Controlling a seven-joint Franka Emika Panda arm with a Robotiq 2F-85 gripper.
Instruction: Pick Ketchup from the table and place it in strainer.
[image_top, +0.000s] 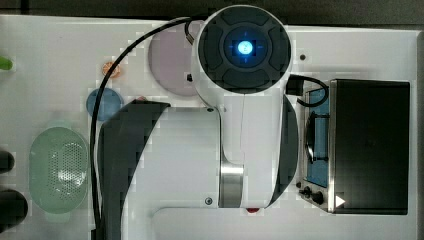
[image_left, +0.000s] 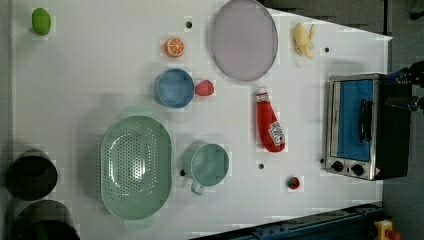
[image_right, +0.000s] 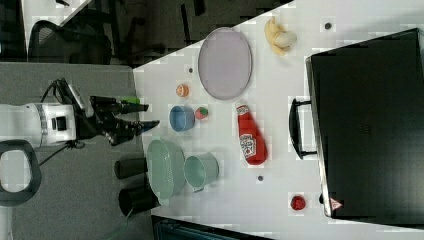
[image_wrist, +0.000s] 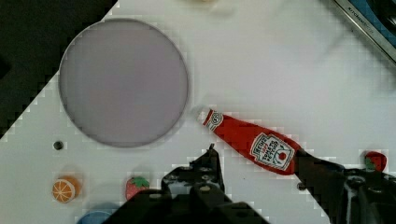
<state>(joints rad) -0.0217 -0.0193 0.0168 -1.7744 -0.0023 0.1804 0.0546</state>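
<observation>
Ketchup: the red plastic Ketchup (image_left: 269, 126) lies flat on the white surface (image_left: 90, 65), white cap toward the lilac plate (image_left: 243, 39), its shield label facing up; bare surface lies all round it.
Strainer: the pale mint oval strainer (image_left: 136, 167) sits well apart from the bottle, toward the left view's left; its bottom is dotted with holes, a small handle at each end, nothing inside.
Between them: a mint green cup (image_left: 209, 164) with a side handle stands just beside the strainer's rim.
Nearby: a round blue bowl (image_left: 173, 88) with a strawberry (image_left: 204, 88) touching or almost touching it; an orange slice (image_left: 174, 47) near the plate.
Edges: a toaster oven (image_left: 365, 126), metal with a dark glass door, stands along the left view's right edge; a banana (image_left: 303, 40) and a green fruit (image_left: 41, 21) lie near the far corners.
Fingers: the black fingers (image_right: 149, 114) hang above the surface, standing apart and holding nothing; in the wrist view the bottle lies between the two fingers (image_wrist: 208, 164), below them.
</observation>
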